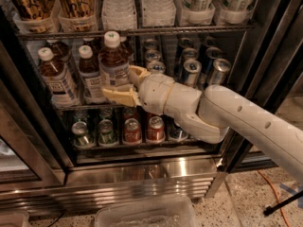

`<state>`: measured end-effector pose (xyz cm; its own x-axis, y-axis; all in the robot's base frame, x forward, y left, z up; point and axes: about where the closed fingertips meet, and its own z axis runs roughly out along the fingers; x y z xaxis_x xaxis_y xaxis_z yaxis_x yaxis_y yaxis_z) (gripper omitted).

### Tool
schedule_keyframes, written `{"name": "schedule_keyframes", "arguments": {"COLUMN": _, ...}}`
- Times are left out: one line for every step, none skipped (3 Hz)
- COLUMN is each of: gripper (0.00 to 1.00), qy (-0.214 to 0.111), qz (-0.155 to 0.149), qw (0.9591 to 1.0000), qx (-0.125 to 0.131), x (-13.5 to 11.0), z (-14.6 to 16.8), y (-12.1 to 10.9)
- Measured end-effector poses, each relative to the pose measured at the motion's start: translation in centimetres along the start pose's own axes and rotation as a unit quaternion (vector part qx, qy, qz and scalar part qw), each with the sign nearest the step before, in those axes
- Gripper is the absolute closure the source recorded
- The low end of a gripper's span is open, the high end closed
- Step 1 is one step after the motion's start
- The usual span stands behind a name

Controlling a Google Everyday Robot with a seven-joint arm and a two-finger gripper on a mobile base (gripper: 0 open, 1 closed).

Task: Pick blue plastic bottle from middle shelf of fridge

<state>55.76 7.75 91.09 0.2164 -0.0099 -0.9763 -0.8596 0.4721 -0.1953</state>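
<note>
The blue plastic bottle (pixel 112 60), with dark drink, a white cap and a blue-and-white label, stands at the front of the middle shelf (pixel 71 106) of the fridge (pixel 142 171). My gripper (pixel 118 81) reaches in from the right. Its tan fingers (pixel 120 97) are closed on the bottle's lower body, one behind to the right and one in front below. The bottle leans slightly out of its row toward the camera. Two similar bottles (pixel 57 77) stand to its left, and slim blue-silver cans (pixel 191 72) to its right.
Short green and red cans (pixel 131 130) fill the lower rack under my arm. Water bottles and cups (pixel 118 6) stand on the rack above. The black door frame (pixel 258 65) is on the right. A clear plastic bin (pixel 147 214) and an orange cable (pixel 274 193) lie on the floor.
</note>
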Motion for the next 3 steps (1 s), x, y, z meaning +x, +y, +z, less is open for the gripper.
{"name": "schedule_keyframes", "arguments": {"gripper": 1.0, "qy": 0.052, "qz": 0.021, "qw": 0.9969, "qx": -0.056, "x": 1.0, "z": -1.8, "y": 2.0}}
{"name": "schedule_keyframes", "arguments": {"gripper": 1.0, "qy": 0.104, "qz": 0.048, "qw": 0.99, "qx": -0.083, "x": 2.5, "z": -4.2, "y": 3.3}}
{"name": "schedule_keyframes", "arguments": {"gripper": 1.0, "qy": 0.145, "qz": 0.076, "qw": 0.9803, "qx": -0.11, "x": 3.0, "z": -6.3, "y": 4.8}}
